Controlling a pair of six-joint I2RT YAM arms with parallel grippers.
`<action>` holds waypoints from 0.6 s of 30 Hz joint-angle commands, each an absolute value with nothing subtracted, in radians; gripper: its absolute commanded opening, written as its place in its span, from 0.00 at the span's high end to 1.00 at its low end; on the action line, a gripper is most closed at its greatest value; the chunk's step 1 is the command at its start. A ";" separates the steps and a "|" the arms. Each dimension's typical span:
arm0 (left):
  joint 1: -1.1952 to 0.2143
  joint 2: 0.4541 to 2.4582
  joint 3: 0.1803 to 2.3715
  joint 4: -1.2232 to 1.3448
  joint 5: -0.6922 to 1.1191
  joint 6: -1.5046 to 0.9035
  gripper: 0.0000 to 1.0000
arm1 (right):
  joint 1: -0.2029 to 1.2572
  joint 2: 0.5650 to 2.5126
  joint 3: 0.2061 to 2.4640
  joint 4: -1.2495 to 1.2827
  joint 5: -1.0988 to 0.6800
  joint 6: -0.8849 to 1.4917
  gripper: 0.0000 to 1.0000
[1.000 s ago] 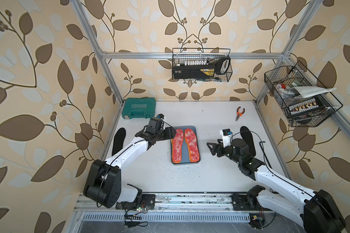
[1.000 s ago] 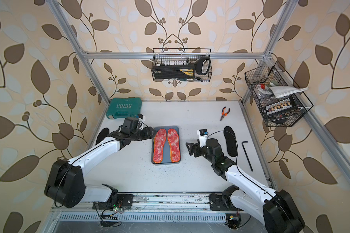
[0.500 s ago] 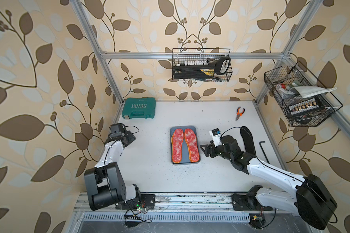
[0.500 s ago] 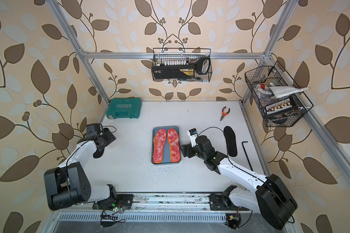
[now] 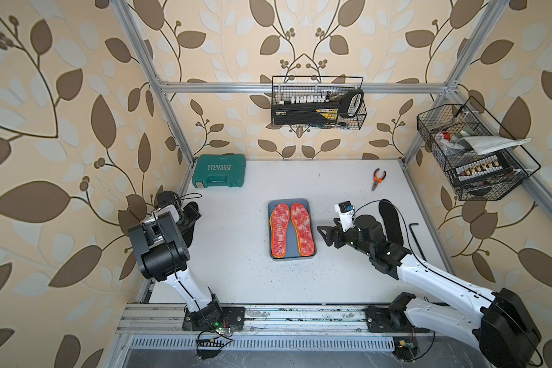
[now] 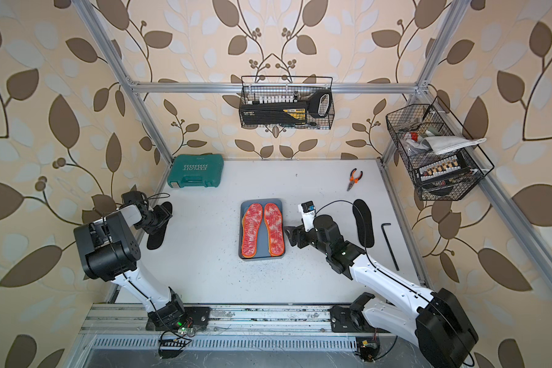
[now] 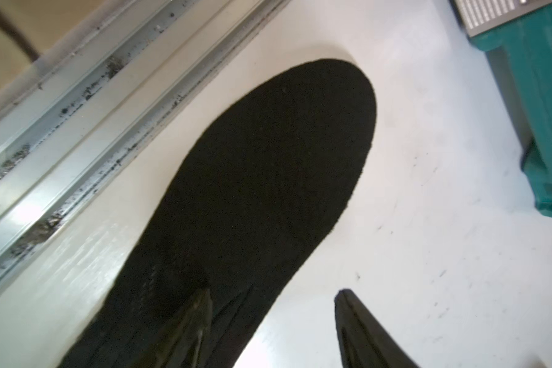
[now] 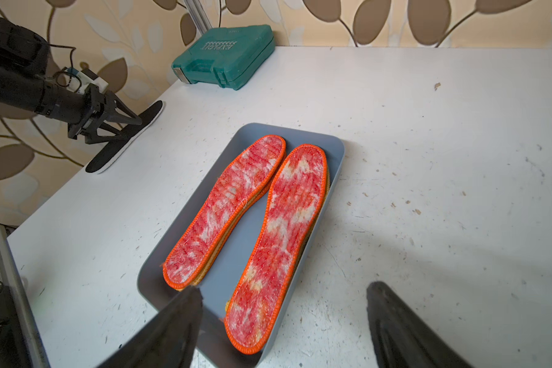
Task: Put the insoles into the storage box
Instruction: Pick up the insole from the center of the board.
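Note:
The blue-grey storage box (image 5: 292, 256) (image 6: 262, 256) (image 8: 336, 159) lies mid-table with two red-white insoles (image 5: 279, 231) (image 6: 274, 229) (image 8: 227, 210) side by side on top; yellow edges show under them. One black insole (image 6: 156, 238) (image 7: 268, 165) (image 8: 125, 140) lies by the table's left edge. My left gripper (image 6: 164, 220) (image 7: 273, 293) (image 8: 131, 126) hovers open over it, one finger above the insole and one above the table. Another black insole (image 5: 391, 220) (image 6: 362, 223) lies at the right. My right gripper (image 5: 324, 236) (image 6: 289, 235) (image 8: 286, 288) stands open and empty beside the box's right side.
A green tool case (image 5: 219, 171) sits at the back left, orange pliers (image 5: 378, 179) at the back right, a black hex key (image 5: 416, 239) by the right edge. Wire baskets (image 5: 317, 108) (image 5: 472, 153) hang on the walls. An aluminium rail (image 7: 77, 95) borders the left insole.
My left arm has swung from the box to the table's left edge, over the black insole. My right gripper has moved left, closer to the box, still open.

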State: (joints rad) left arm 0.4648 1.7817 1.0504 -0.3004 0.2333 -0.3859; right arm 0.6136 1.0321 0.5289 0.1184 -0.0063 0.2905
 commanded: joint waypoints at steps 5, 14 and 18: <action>0.380 1.728 0.936 -0.255 0.404 -0.441 0.33 | 0.620 0.946 0.476 0.145 0.046 0.288 0.16; 0.352 1.626 0.787 -0.165 0.486 -0.522 0.33 | 0.619 0.901 0.450 0.156 0.065 0.285 0.15; 0.353 1.511 0.796 -0.212 0.326 -0.494 0.28 | 0.620 0.937 0.462 0.159 0.053 0.289 0.15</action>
State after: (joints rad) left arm 0.3584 1.5955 0.7860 -0.1730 0.4137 -0.5007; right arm 0.6151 0.9192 0.4644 0.1452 0.0486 0.2905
